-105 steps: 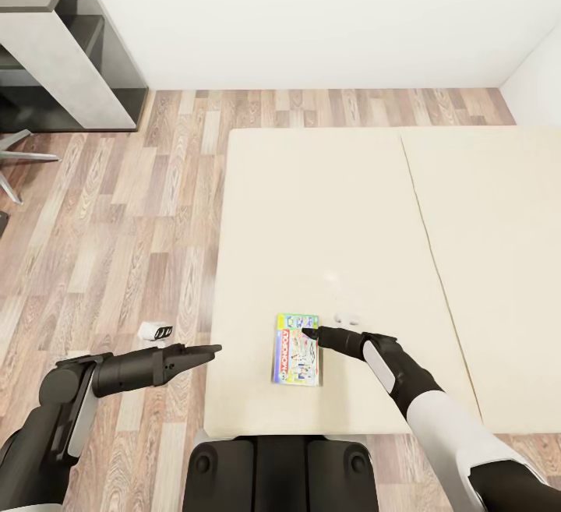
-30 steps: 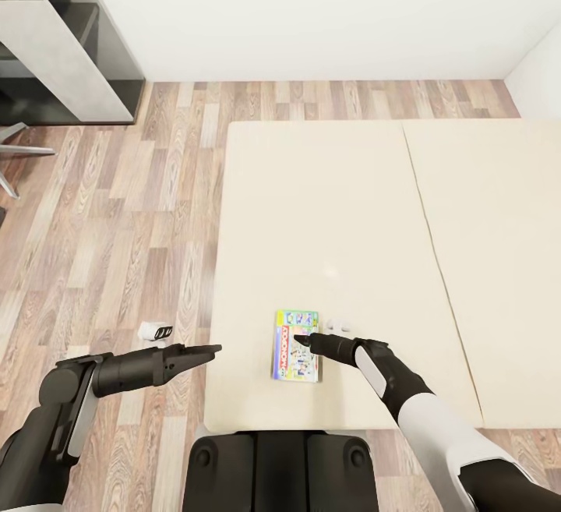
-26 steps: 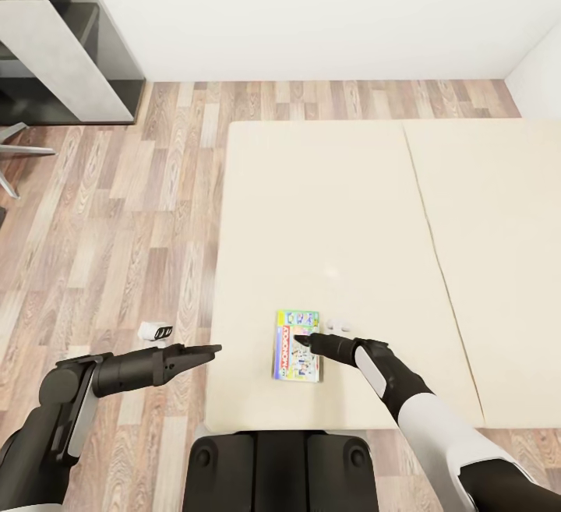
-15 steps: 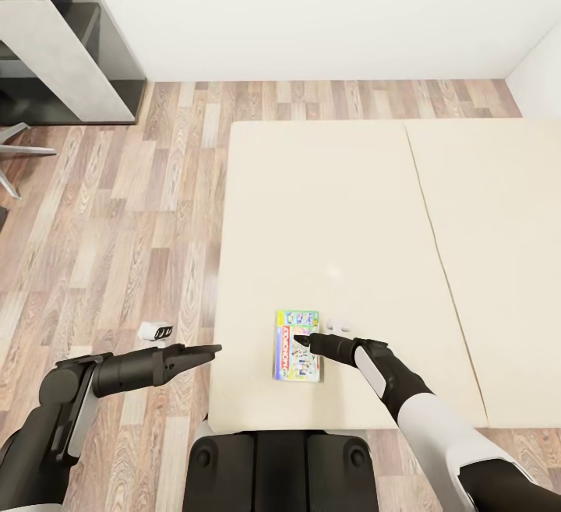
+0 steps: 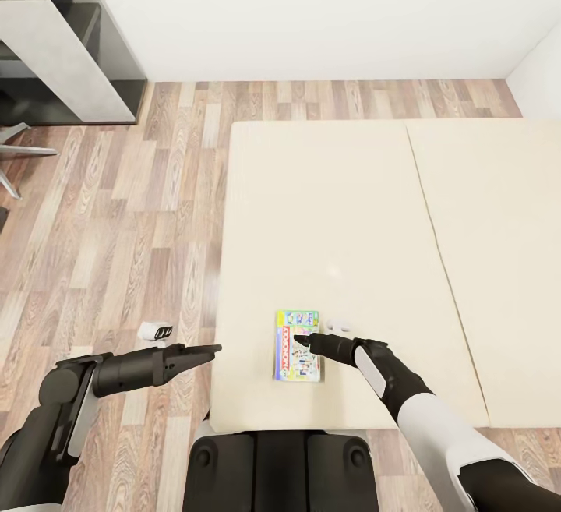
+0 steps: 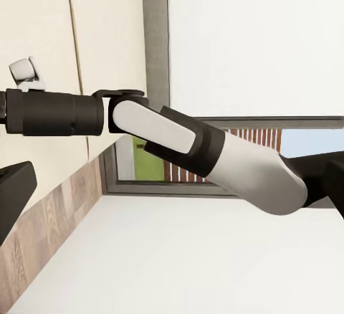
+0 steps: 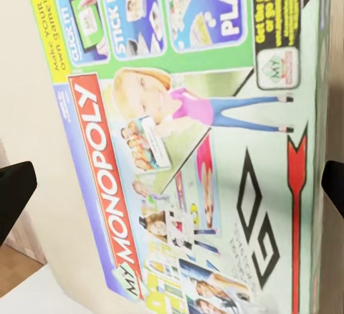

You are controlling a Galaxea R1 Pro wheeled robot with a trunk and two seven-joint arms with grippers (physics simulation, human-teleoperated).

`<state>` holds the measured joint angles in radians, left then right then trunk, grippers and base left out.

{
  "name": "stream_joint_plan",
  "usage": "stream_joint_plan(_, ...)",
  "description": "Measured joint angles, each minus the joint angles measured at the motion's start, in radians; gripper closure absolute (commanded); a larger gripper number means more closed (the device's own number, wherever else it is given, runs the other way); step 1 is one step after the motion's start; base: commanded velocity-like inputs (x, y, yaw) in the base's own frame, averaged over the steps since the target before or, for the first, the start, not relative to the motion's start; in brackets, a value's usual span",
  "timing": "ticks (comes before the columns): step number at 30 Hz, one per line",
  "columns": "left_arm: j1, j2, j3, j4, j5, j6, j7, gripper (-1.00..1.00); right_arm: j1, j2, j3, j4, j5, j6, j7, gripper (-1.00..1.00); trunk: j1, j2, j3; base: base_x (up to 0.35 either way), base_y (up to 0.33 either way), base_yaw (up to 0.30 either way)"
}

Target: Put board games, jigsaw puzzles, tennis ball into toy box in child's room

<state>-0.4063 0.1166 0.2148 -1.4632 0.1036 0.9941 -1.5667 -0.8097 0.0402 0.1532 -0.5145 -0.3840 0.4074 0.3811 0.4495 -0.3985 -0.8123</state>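
Green-edged board game (image 5: 297, 345) flat on bed (image 5: 327, 208), long axis pointing away, right hand (image 5: 302, 338) spread above it

Board game (image 7: 193, 149) lid: "MY MONOPOLY", "PLAY", "STICK IT!", "Make YOUR Own game!"

You see a printed cardboard board game (image 5: 297, 346) with a smooth, colourful face on the matt beige cloth mattress of the bed (image 5: 327, 208). The floor (image 5: 132, 216) is grained wood plank. Both arms carry matt black and smooth white plastic shells.
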Motion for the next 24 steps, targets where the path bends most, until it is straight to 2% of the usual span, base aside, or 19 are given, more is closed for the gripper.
stream_joint_plan(24,0.000,0.001,0.000,0.000,0.000,0.000,0.000,-1.00,0.000,0.000,0.002,0.000,0.005,0.000,0.000,-1.00,0.000,0.000,0.000,0.000,0.075,0.000)
